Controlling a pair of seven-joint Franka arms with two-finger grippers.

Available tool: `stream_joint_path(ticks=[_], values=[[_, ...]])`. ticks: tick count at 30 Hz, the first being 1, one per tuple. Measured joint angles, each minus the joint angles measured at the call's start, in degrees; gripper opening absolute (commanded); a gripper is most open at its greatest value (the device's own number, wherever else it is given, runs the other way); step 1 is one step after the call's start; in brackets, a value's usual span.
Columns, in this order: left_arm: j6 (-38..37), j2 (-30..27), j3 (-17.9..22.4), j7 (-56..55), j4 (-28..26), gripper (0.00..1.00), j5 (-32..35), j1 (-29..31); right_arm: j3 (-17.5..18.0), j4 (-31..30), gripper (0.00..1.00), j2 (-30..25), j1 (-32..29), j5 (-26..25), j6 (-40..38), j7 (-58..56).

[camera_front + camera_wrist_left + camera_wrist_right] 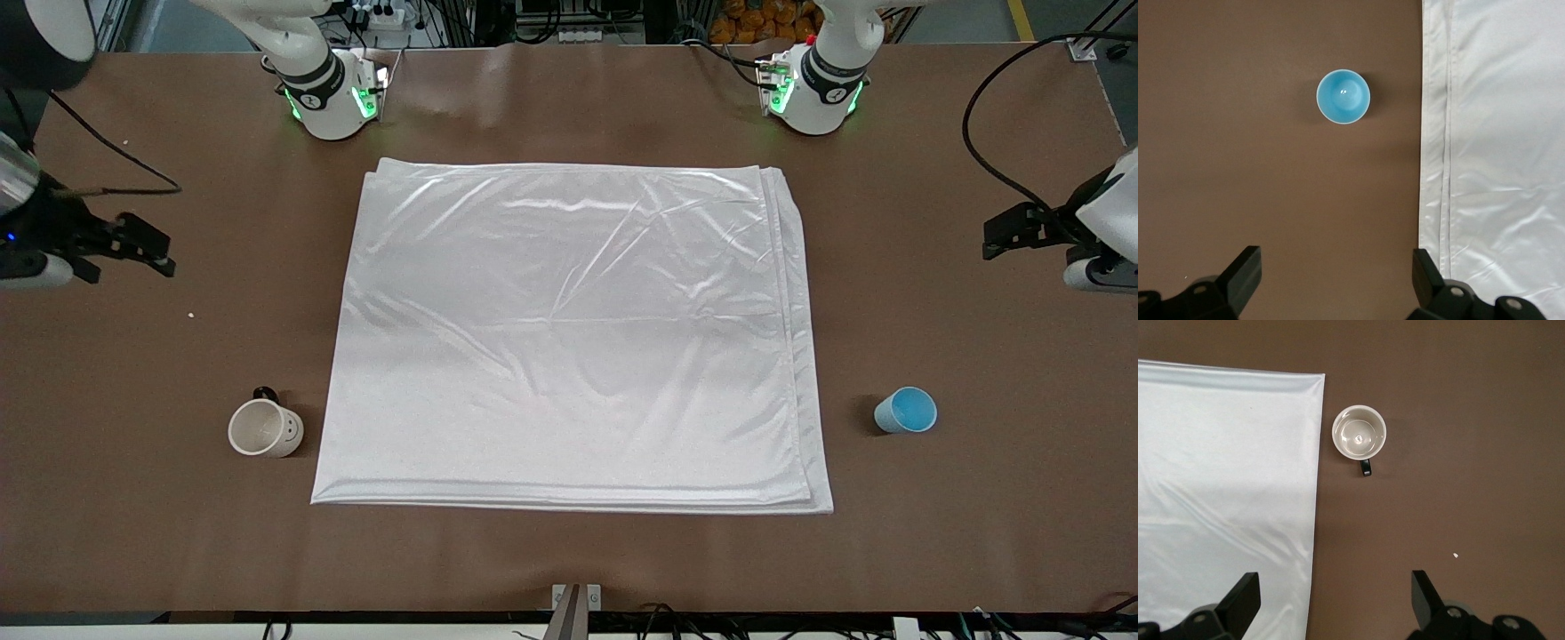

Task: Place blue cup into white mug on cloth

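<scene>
White mug (265, 428) beside cloth (569, 338) edge; blue cup (905, 411) apart.

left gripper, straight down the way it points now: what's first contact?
Probably bare table. The left gripper points down with its fingers open, and the blue cup lies ahead of that line, with the cloth edge beside one finger. Depth is unclear, so this is a judgement.

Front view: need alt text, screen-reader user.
A large white cloth lies flat mid-table with nothing on it; the white mug stands upright on bare table off its edge toward the right arm's end, the blue cup likewise toward the left arm's end. The right gripper and left gripper wait open above bare table at their own ends.
</scene>
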Motion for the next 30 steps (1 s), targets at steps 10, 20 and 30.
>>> stream_joint_path(ticks=[10,20,30], values=[[4.53,4.97,0.06,0.00,-0.05,1.00,0.02,0.31,-0.05,0.11,0.98,8.88,0.00,-0.11,9.95,-1.30],[14.13,12.01,0.17,0.11,-0.25,1.00,0.05,3.51,-0.09,0.72,0.69,11.59,0.00,-0.86,11.28,-1.61],[22.46,18.40,0.19,0.98,-0.23,1.00,0.06,5.40,-0.15,1.92,0.12,12.35,0.00,-1.28,11.29,-1.71]])
